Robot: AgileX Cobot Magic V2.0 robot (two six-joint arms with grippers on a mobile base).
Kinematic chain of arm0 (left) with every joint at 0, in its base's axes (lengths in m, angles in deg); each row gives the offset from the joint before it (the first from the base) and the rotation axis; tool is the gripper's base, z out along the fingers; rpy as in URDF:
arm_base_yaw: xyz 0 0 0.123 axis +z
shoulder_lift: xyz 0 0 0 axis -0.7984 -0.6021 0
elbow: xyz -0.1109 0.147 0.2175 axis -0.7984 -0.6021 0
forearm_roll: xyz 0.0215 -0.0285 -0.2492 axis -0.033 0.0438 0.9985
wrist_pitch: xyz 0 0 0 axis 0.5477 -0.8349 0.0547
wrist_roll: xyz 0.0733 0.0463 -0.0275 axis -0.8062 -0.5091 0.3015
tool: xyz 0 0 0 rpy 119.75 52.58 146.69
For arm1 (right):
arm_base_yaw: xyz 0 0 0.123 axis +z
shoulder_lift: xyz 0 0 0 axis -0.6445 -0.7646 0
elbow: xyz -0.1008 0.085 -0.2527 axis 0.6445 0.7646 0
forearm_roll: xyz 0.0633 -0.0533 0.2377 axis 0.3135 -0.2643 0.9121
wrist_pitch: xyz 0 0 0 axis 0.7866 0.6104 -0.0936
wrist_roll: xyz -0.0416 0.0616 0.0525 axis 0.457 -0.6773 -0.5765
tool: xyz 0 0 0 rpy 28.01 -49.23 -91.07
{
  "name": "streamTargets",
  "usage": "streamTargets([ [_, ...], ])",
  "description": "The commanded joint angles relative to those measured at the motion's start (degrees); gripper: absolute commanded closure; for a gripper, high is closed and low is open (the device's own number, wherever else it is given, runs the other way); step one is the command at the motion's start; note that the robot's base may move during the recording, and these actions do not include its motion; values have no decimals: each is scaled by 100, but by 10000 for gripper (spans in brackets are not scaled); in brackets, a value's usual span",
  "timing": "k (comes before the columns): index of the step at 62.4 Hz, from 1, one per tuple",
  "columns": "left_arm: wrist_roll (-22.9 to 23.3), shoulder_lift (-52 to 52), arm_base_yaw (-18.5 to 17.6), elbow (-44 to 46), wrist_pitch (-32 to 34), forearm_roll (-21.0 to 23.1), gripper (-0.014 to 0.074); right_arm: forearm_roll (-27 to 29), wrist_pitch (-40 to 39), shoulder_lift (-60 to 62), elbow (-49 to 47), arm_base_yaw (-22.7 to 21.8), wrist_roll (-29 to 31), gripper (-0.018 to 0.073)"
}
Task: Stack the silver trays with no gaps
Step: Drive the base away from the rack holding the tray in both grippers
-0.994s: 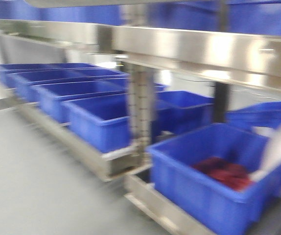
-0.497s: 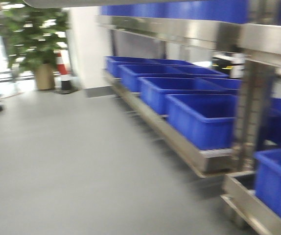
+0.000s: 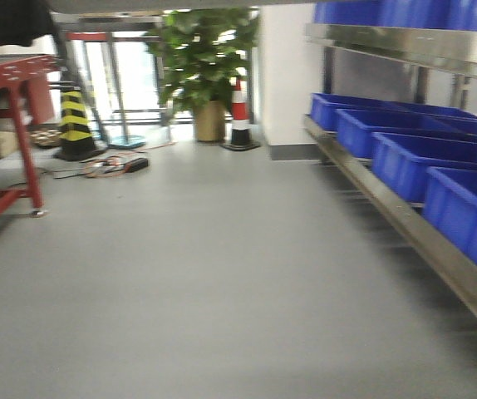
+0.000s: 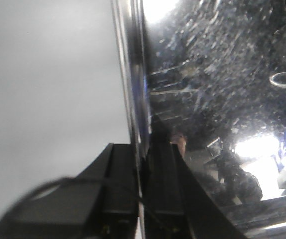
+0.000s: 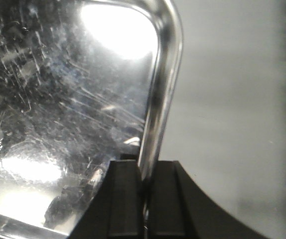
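A silver tray point(image 4: 213, 74) fills the right of the left wrist view, scratched and mirror-bright. My left gripper point(image 4: 142, 155) is shut on its thin left rim, one black finger on each side. The right wrist view shows the same kind of tray point(image 5: 73, 89) with its rounded corner at the top. There my right gripper point(image 5: 145, 173) is shut on the right rim. Grey floor lies beyond both rims. The exterior front-facing view shows neither gripper and no tray clearly.
A steel shelf rail point(image 3: 405, 224) with blue bins point(image 3: 463, 208) runs along the right. A red table point(image 3: 14, 75) stands at the left, with a yellow-black cone point(image 3: 74, 125) behind it. A red-white cone point(image 3: 240, 116), a potted plant point(image 3: 205, 58) and floor cables point(image 3: 114, 166) sit farther back.
The front view has swung left, from the shelf and blue bins close ahead to the grey floor with the shelf now along the right side.
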State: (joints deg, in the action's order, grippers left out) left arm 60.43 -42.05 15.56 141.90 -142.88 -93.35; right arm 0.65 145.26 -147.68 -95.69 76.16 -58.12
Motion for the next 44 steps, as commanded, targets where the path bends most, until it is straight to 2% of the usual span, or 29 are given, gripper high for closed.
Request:
streamTargets([
  [1, -88, 190, -15, 179, 41, -226, 645, -257, -328, 201, -235, -16, 89, 505],
  [44, -88, 190, -15, 179, 41, -157, 645, -257, -328, 201, -235, -16, 89, 505],
])
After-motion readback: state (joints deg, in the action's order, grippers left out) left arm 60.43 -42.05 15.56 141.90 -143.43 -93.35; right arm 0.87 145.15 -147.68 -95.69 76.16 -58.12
